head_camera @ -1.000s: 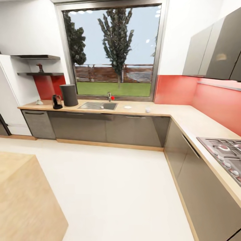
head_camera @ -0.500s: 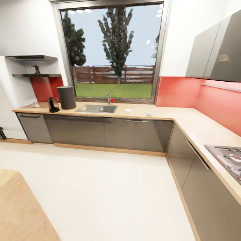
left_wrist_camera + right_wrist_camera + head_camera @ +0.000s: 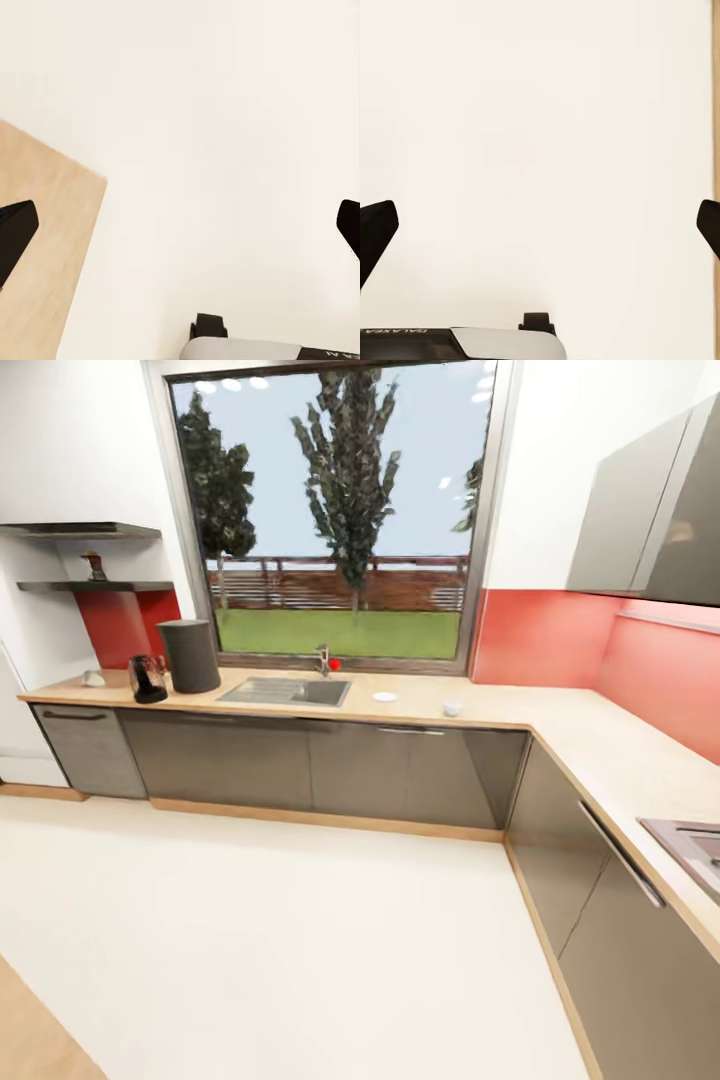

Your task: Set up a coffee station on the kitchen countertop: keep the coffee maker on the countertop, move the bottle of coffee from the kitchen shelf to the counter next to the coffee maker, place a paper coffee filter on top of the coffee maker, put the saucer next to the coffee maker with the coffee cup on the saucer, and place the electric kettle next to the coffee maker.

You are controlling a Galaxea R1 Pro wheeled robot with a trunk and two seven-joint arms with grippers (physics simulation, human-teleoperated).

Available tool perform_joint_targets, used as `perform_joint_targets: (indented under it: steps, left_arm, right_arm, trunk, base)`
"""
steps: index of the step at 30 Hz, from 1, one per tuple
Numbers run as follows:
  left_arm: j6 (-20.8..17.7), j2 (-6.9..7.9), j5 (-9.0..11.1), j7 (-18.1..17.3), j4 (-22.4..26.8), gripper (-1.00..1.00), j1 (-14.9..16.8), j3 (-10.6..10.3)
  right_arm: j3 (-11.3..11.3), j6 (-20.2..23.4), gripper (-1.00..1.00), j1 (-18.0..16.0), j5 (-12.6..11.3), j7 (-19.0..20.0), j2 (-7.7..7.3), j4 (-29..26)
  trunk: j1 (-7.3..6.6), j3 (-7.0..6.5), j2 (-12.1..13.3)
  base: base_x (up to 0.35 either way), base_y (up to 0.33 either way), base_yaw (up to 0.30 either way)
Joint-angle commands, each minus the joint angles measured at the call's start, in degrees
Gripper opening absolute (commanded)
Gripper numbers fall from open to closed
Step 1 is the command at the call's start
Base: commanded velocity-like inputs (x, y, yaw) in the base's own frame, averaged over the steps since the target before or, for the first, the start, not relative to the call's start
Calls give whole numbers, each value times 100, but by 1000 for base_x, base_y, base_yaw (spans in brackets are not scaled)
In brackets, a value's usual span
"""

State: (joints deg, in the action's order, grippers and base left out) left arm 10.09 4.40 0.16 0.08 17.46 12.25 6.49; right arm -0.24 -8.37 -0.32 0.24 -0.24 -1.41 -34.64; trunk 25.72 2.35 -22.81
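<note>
**Kitchen table seen across the floor, both grippers spread and empty**

The long tan table (image 3: 520,710) is seen running under a large window (image 3: 330,510) and turning along the red wall at the right. The coffee maker (image 3: 190,656) is stood upright on the table to the left of the steel sink (image 3: 285,691). The electric kettle (image 3: 147,679) is placed just beside the coffee maker, on its left and slightly nearer the front edge. A small pale object (image 3: 92,679) is seen further left on the table, too small to identify. The saucer (image 3: 384,697) is laid flat on the table to the right of the sink, and the coffee cup (image 3: 452,708) is set on the table further right, apart from the saucer. The bottle of coffee (image 3: 95,567) is kept on the lower wall shelf (image 3: 90,587) at the far left, above the table. A corner of a hob (image 3: 695,850) is visible at the right edge.

In the left wrist view, the left gripper (image 3: 180,229) is held with its fingers (image 3: 15,232) released and wide apart over pale floor (image 3: 210,112), beside a wooden surface (image 3: 45,247). In the right wrist view, the right gripper (image 3: 540,229) is likewise held with fingers (image 3: 375,232) spread, nothing being grasped.
</note>
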Motion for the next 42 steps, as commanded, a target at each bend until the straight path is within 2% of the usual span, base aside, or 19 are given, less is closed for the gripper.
perform_joint_targets:
  steps: [1, 11, 17, 23, 28, 33, 42]
  left_arm:
    - [19, -1, 1, 1, -3, 100, 5, 10]
    - [21, 1, -1, 19, -6, 100, 5, 10]
    - [56, 59, 9, 50, -6, 100, 5, 7]
    - [77, 79, 36, 56, -156, 100, 5, 14]
    - [419, 87, 53, 61, -294, 100, 5, 26]
    - [475, 53, 57, 62, -309, 100, 5, 27]
    - [510, 34, 68, 58, -311, 100, 5, 14]
  right_arm:
    - [-2, -15, 100, -3, 2, -2, 0, 1]
    - [-7, -15, 100, -3, 1, -2, 0, 4]
    - [-5, -22, 100, -3, -13, -2, 31, 2]
    - [-5, -176, 100, -3, -23, -2, 43, -1]
    - [-7, -264, 100, -3, -16, -2, 33, 150]
    - [-2, -460, 100, -3, 1, -2, 4, 196]
    - [5, -556, 100, -3, 19, -2, -6, 378]
  trunk:
    - [7, 12, -11]
    - [7, 12, -11]
    - [7, 12, -11]
    - [7, 12, -11]
    - [7, 12, -11]
    - [7, 12, -11]
    - [7, 12, -11]
  base:
    - [337, 0, 0]
    - [337, 0, 0]
    - [337, 0, 0]
    - [337, 0, 0]
    - [337, 0, 0]
    - [337, 0, 0]
    - [337, 0, 0]
